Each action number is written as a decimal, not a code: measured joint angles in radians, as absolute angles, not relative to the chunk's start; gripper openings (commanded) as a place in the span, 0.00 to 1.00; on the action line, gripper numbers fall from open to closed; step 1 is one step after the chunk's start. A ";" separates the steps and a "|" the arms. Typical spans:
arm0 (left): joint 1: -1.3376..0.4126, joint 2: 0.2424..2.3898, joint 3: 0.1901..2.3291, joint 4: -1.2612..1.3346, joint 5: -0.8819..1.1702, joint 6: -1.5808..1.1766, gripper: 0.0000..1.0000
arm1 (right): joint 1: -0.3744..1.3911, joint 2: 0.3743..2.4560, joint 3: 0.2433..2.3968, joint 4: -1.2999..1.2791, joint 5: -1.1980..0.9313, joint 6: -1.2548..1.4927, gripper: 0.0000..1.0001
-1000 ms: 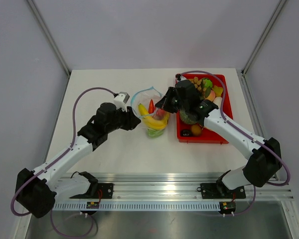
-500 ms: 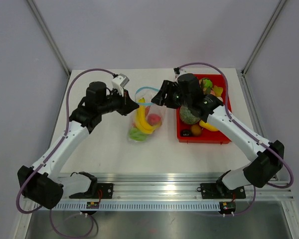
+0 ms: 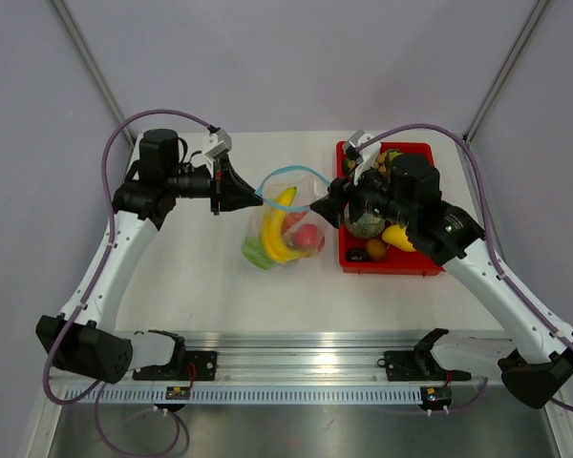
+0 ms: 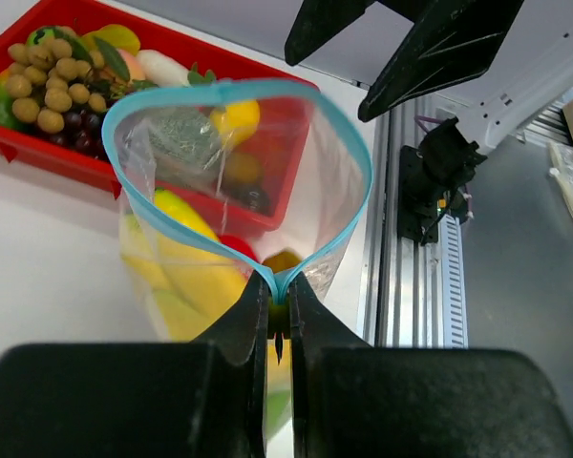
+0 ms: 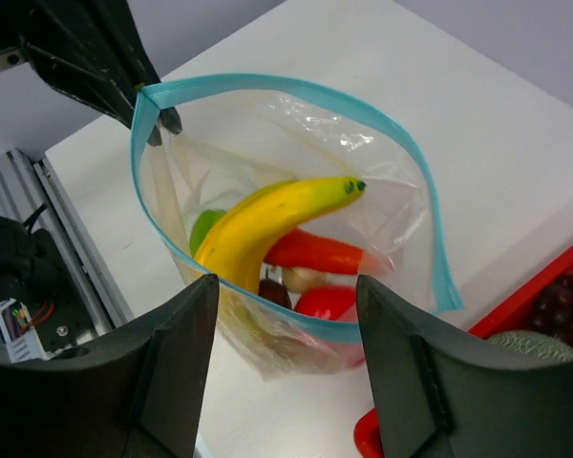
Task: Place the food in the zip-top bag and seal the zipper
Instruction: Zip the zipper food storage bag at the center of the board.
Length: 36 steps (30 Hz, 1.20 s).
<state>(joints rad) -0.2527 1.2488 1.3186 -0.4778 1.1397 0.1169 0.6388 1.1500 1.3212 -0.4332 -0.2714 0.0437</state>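
L fingers [image 4: 244, 329] pinch zipper [image 4: 210, 88] end, holding zip-top bag [image 5: 267, 134] open; R fingers [image 5: 172, 363] open, empty, so next pinch other zipper end.

No legible text, label, brand, number or sign anywhere in view.

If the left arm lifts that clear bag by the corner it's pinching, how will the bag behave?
Likely floppy: the zip-top bag is thin, crinkled film, pinched at one zipper corner by the left gripper. Probably bottom-heavy, since the banana and carrot sit low inside. Its mouth gapes, so tilting might spill them.
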 measured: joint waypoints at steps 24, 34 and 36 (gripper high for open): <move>-0.234 1.404 1.551 -0.956 1.276 0.461 0.00 | 0.638 1.353 1.467 -0.396 -0.430 -0.276 0.68; -0.235 1.415 1.573 -1.014 1.277 0.498 0.00 | 0.609 1.543 1.652 -0.486 -0.417 -0.339 0.71; -0.235 1.417 1.578 -1.020 1.277 0.501 0.00 | 0.599 1.560 1.653 -0.507 -0.438 -0.349 0.70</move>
<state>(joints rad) -0.2348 1.4174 1.5776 -1.0203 1.2766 0.5014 0.5995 1.5604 1.6527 -0.5068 -0.4381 -0.3492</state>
